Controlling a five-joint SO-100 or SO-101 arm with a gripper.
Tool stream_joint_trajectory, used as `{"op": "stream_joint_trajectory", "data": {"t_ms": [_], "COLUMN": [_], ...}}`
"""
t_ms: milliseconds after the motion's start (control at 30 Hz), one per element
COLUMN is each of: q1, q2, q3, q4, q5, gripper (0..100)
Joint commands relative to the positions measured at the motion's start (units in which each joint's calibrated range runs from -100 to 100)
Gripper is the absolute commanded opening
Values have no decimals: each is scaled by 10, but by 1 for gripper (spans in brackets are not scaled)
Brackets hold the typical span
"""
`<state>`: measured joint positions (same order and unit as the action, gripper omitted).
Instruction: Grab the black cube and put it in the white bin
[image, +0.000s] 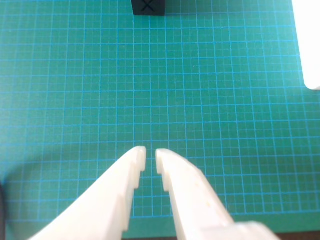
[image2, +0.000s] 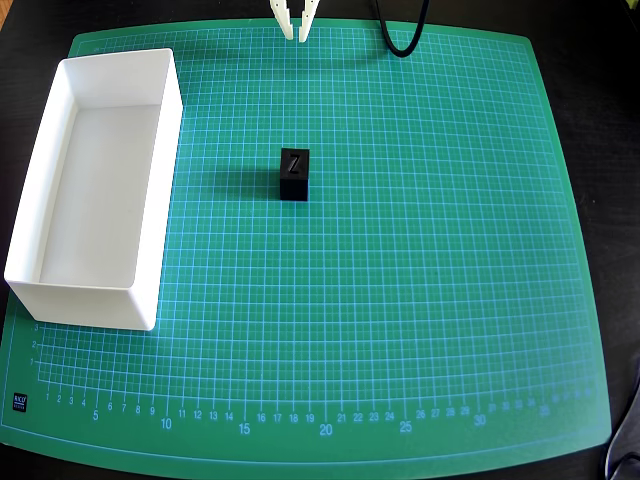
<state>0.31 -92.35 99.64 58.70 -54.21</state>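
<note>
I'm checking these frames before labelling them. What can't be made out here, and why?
- Black cube: the wrist view's top edge cuts off all but its lower part.
- White bin: the wrist view's right edge leaves only a blurred white strip.
- Arm: the overhead view's top edge cuts it off; only the end effector tips show.
- Black cable: runs off the overhead view's top edge.
- Letter on the cube's top: too small to read for certain.
</note>
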Motion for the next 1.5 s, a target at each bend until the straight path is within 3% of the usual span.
{"op": "stream_joint_trajectory", "data": {"t_ms": [0, 1467], "q1": [0, 1], "q2": [2, -3], "q3": [3, -7], "q4": [2, 2], "q5": [-1, -2], "gripper": [2, 2]}}
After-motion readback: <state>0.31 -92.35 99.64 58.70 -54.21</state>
